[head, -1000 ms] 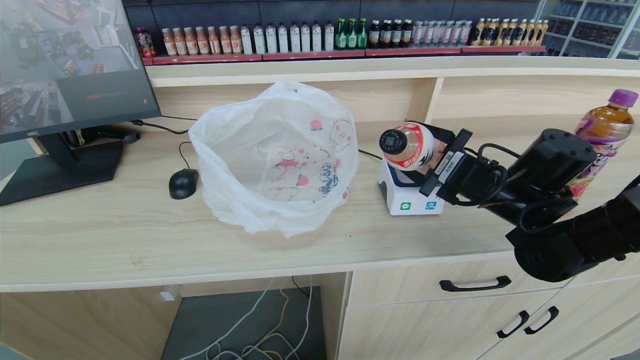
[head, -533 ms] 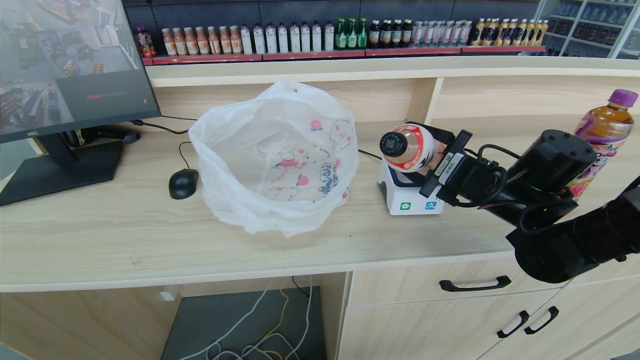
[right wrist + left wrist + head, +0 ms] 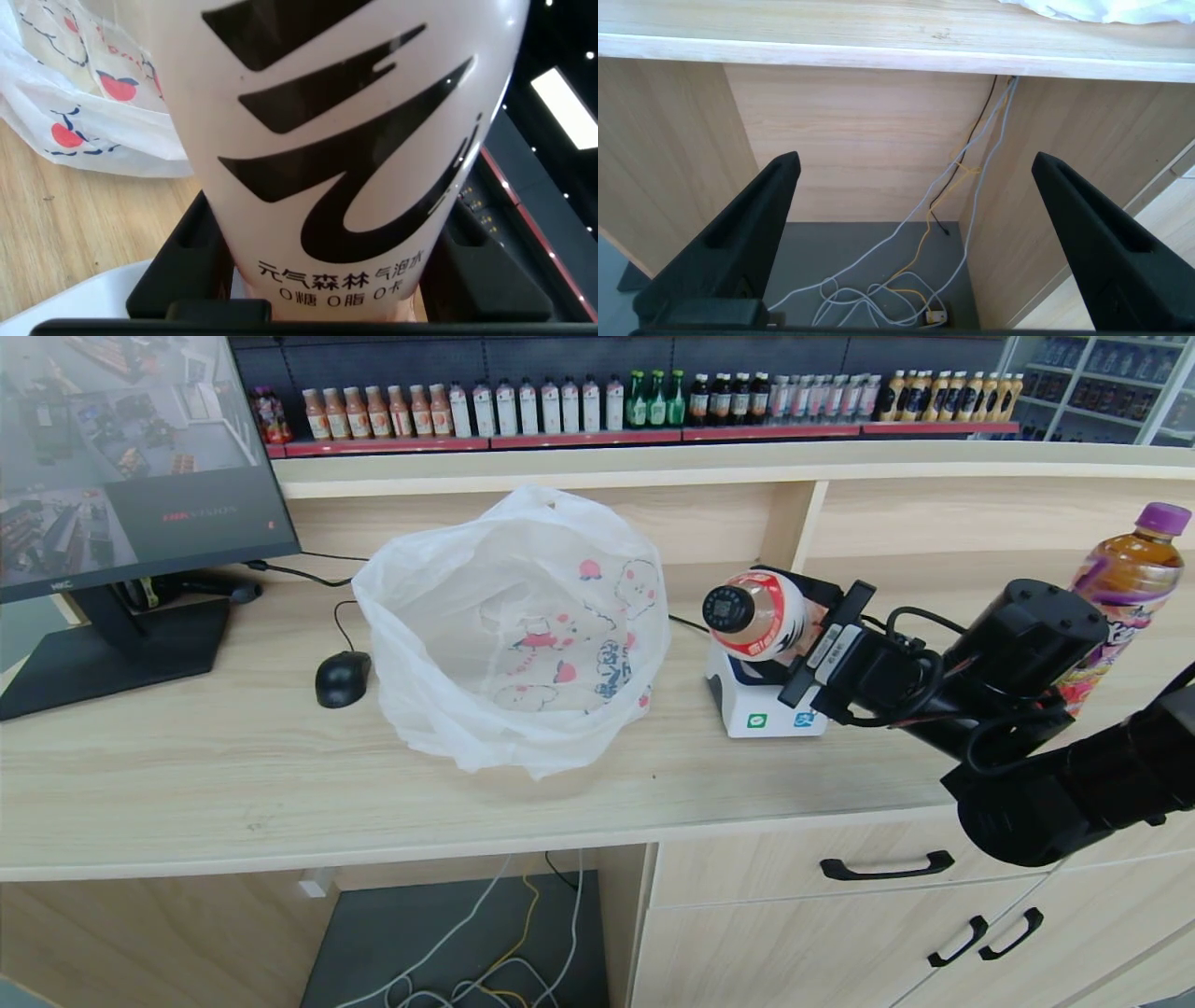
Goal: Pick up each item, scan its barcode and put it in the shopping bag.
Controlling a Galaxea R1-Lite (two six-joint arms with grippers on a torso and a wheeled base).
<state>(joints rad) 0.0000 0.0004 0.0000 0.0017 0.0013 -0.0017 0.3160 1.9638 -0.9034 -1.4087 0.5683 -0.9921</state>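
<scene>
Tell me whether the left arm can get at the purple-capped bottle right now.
Probably not: the left gripper is above counter height, just off the near edge, and the purple-capped bottle stands at the far right, behind the right arm.

Light-wood counter [image 3: 233,784] spans the scene, w/ a raised ledge [image 3: 653,462] along the far side. Far L: monitor [image 3: 131,457] on a black stand [image 3: 112,653], screen showing CCTV feeds. A black cable [image 3: 299,569] runs R from behind it. Black mouse [image 3: 343,679] sits just R of the stand. Bkgd: red-edged shelf [image 3: 597,437] w/ a row of drink bottles [image 3: 523,409]. Near R, under the countertop: drawer w/ black handle [image 3: 887,870]. Loose cables [image 3: 495,971] hang onto a dark floor mat [image 3: 401,933].
</scene>
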